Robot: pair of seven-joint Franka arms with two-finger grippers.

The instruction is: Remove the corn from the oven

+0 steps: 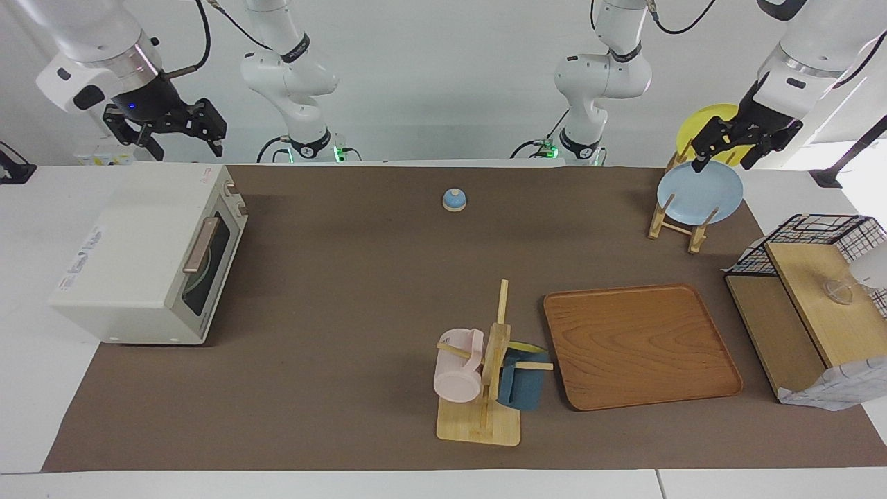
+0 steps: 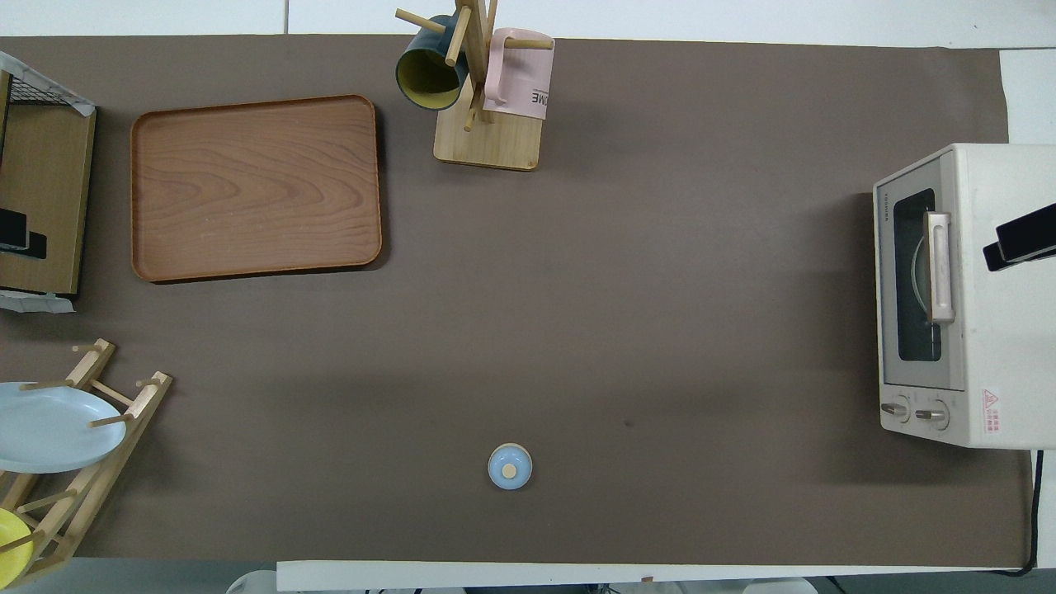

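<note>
Corn cannot be seen; oven (image 1: 149,253) sits door shut at the right arm's end of the bench; right hand (image 1: 181,132) hangs above it, left hand (image 1: 727,149) over the plate rack (image 1: 675,225), both spread.

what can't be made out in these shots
- Corn: not visible in either view; the closed dark glass door of the oven hides the inside.
- Right gripper: cut off by the overhead view's edge.
- Yellow plate: partly covered by the left gripper in the facing view.
</note>
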